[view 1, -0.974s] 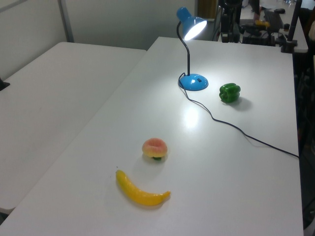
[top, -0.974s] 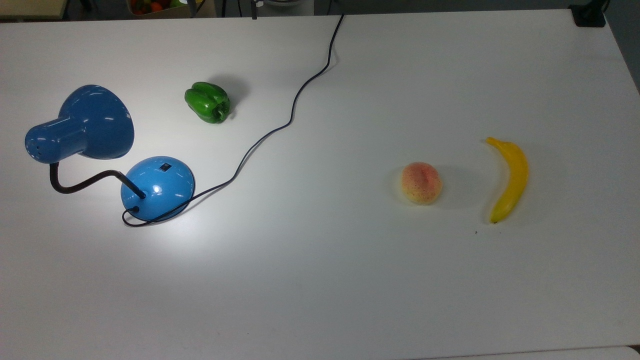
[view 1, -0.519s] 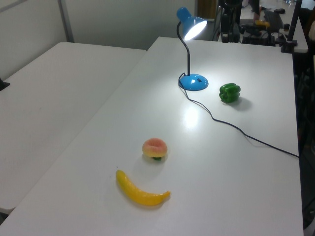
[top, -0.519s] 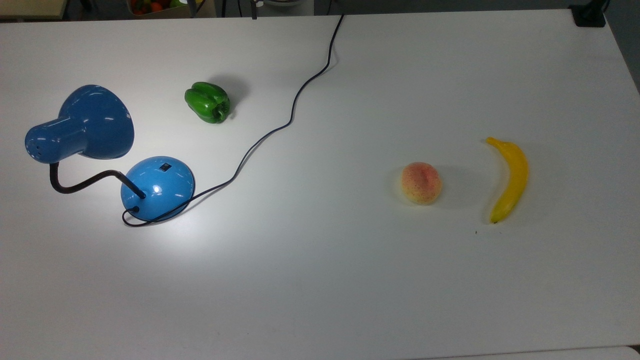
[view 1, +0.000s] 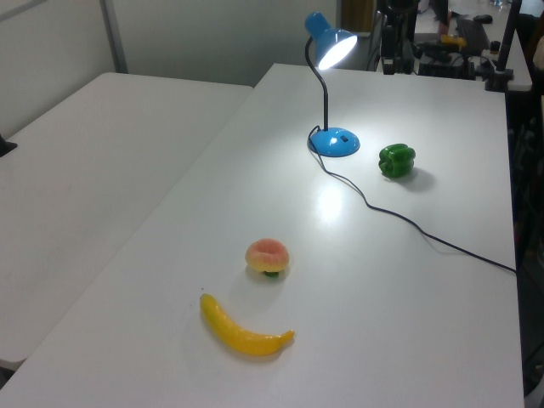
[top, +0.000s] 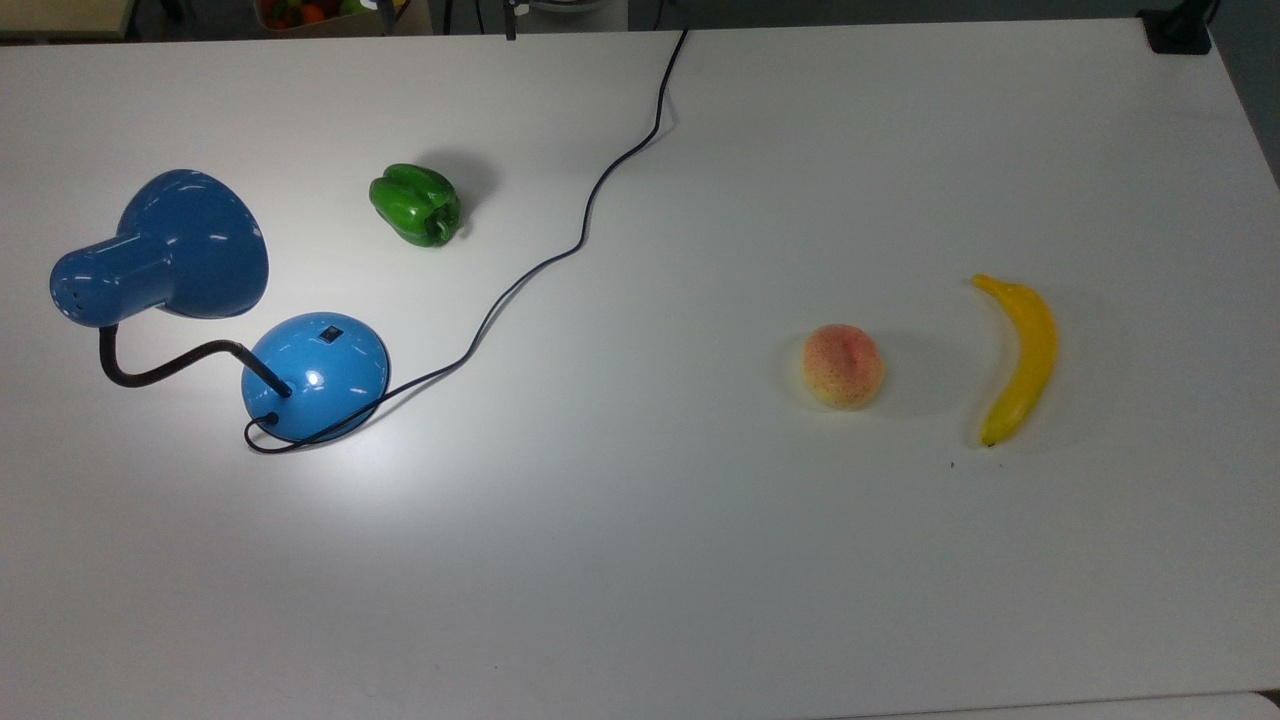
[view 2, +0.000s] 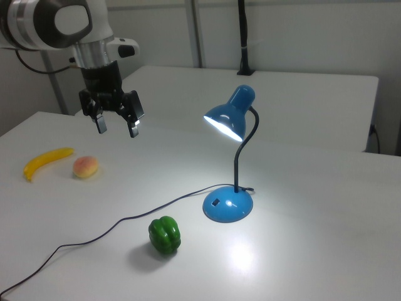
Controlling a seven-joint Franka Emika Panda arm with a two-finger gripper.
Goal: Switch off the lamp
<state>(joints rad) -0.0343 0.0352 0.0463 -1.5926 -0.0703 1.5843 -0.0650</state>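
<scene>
Reaching the switch (view 2: 215,202) cleanly means bringing one fingertip straight down onto it, pressing gently so the base (view 2: 228,205) does not skid. The gripper (view 2: 116,123) hangs well apart from the lamp (view 2: 230,119), by the table's edge, jaws spread wide and holding nothing. The lamp is glossy blue, lit, its shade tilted down; the pepper (view 2: 165,235) sits near its base, the cord (view 2: 125,219) trailing past.

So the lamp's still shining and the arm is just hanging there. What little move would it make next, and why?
Probably a move across toward the lamp. It is lit, and the open gripper hangs high above the table, near its edge and far from the small black switch on the blue base. It has to get over that switch before pressing.
</scene>
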